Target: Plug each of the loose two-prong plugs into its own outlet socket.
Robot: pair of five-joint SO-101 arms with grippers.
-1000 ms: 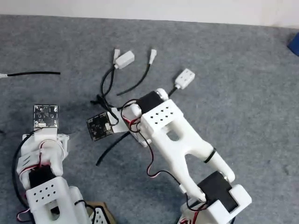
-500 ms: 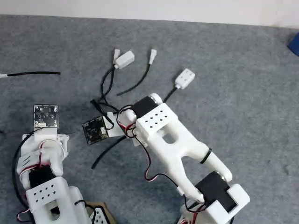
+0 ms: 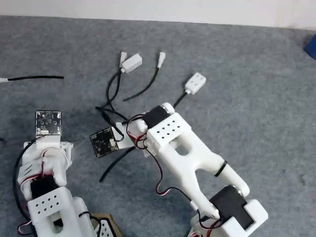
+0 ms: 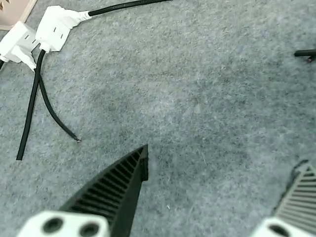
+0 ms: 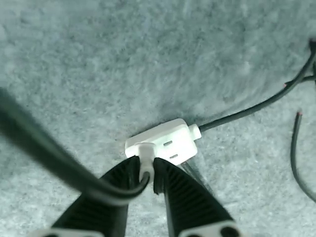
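Observation:
My right gripper (image 5: 146,168) is shut on a small white two-prong plug (image 5: 145,157) with a black cable. The plug's tip touches a white outlet socket (image 5: 165,142) lying on the grey carpet. From above, the right arm (image 3: 168,129) covers that spot at the table's middle. Farther back lie a white socket (image 3: 132,62) with a plug (image 3: 123,57) beside it, a loose plug (image 3: 161,59) and another socket (image 3: 195,83). My left gripper (image 4: 222,158) hangs open over bare carpet at the near left. Two white sockets (image 4: 54,27) (image 4: 17,42) lie beyond it.
Black cables (image 3: 113,91) loop between the sockets and the right arm's wrist. A loose cable end (image 3: 113,165) trails near the arm. Another black cable (image 3: 37,77) runs along the far left. A blue object (image 3: 312,47) sits at the right edge.
The right arm's wrist has shifted a little toward the near left with the plug, and the trailing cable end moved with it. The left arm has kept still.

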